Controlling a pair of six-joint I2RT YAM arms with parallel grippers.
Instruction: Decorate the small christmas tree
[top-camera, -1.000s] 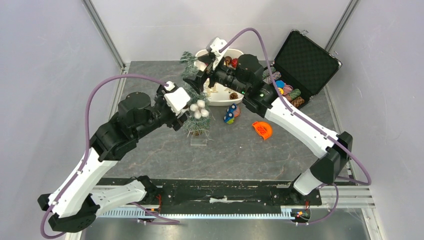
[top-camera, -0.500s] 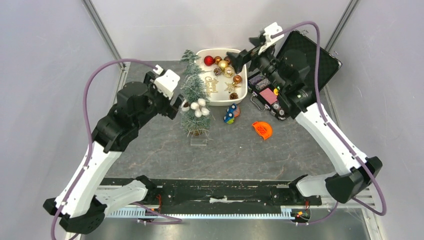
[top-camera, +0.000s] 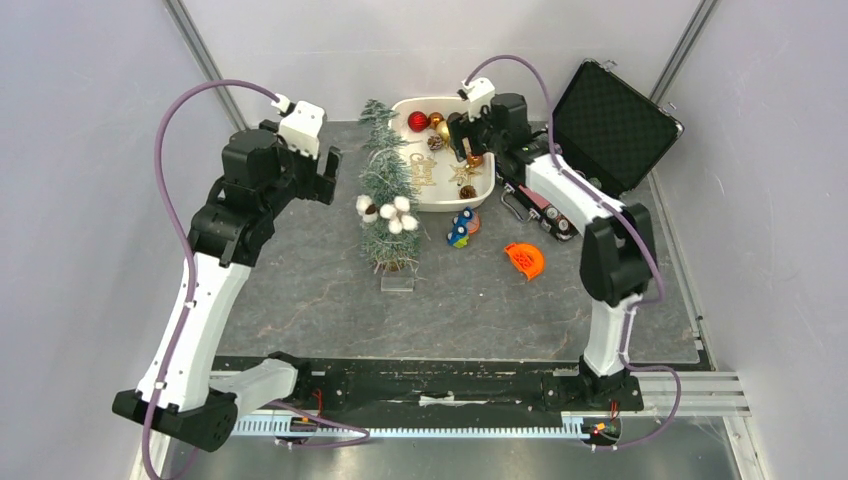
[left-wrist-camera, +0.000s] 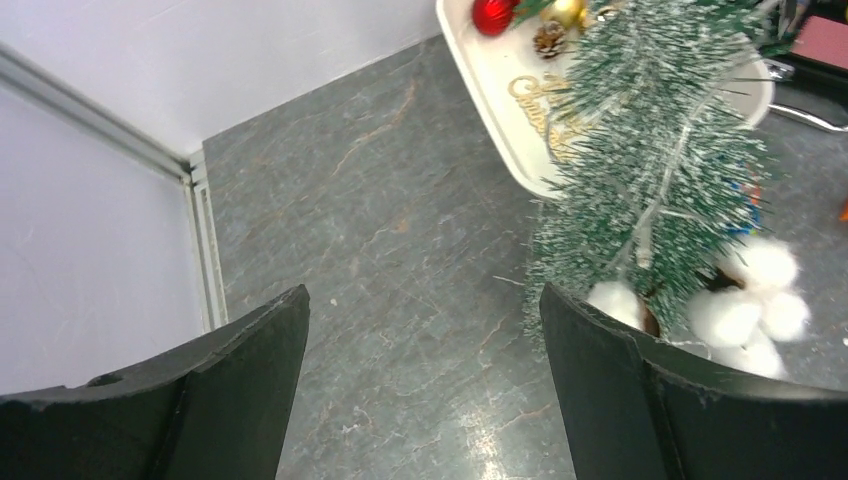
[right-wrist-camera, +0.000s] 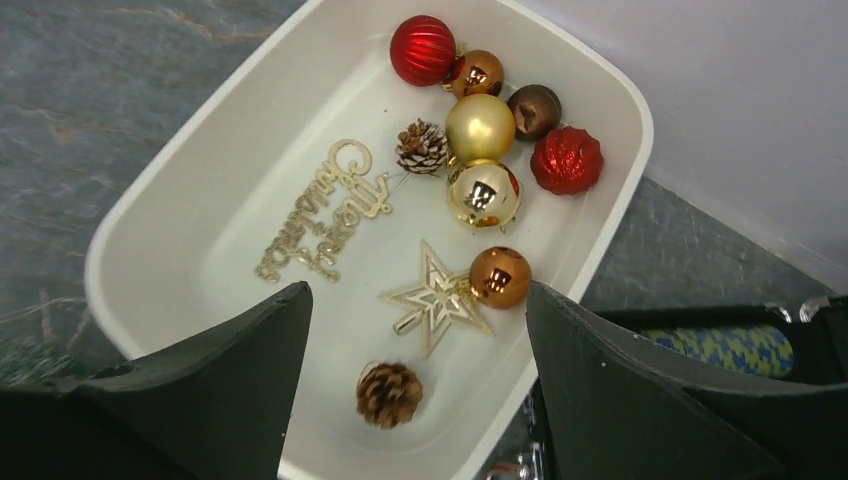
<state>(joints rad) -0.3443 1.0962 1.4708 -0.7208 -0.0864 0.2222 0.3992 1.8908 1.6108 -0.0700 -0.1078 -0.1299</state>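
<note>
Your right gripper (right-wrist-camera: 415, 300) swings down over the white tray (right-wrist-camera: 200, 200), jaws apart, empty | left gripper (left-wrist-camera: 425, 310) backs off left of the tray, agape | small christmas tree (top-camera: 388, 200) upright just left of the tray

- The counter (top-camera: 300, 280) is dark grey stone with pale lines.
- The small christmas tree (top-camera: 385, 195) stands at 10 o'clock from the middle.
- A white tray (right-wrist-camera: 230, 200) of baubles sits at 12 o'clock.
- An open black case (top-camera: 610, 120) sits at 2 o'clock.
- Little colourful toys (top-camera: 462, 228) lie at the tray's 6 o'clock.
- An orange thing (top-camera: 525, 259) lies at the toys' 4 o'clock.
</note>
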